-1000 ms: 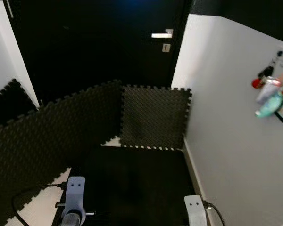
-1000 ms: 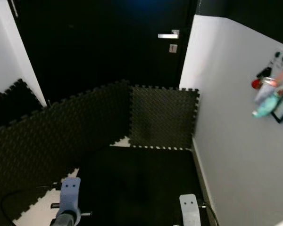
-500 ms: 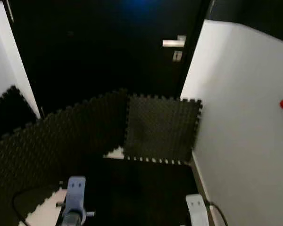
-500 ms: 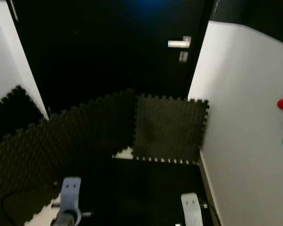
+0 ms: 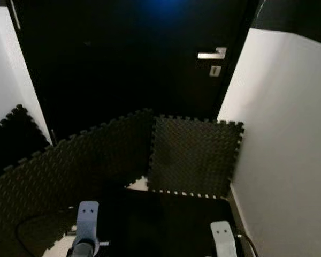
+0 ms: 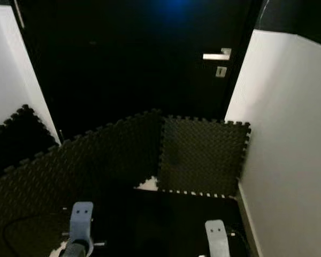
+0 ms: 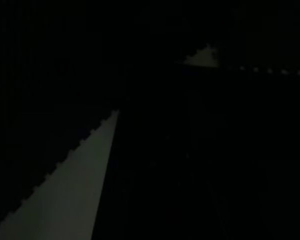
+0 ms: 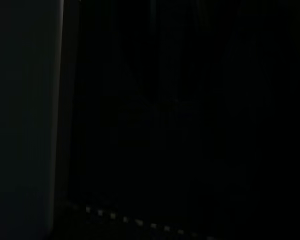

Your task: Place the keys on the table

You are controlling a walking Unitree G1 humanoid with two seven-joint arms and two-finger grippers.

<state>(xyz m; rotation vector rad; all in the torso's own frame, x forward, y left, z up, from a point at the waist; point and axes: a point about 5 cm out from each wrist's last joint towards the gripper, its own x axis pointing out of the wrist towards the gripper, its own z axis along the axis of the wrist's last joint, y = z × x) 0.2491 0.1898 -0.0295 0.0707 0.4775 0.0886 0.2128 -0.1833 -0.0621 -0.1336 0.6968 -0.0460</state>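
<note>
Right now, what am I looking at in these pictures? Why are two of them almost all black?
You are seeing through the cameras of a walking robot with two arms. The two brighter pictures come from its head, looking forward and down. Ahead is a tall black door with a silver lever handle. Dark foam puzzle mats stand leaning against it, and a white wall runs along the robot's right. At the bottom edge you can see the tops of its two silver arms, the left arm and the right arm, both hanging low. The two nearly black pictures come from small cameras on its wrists, which point into the shade by the floor, so little shows: a pale wedge of floor in the left one. I cannot see any keys or a table here, or what the end effectors are doing.
</note>
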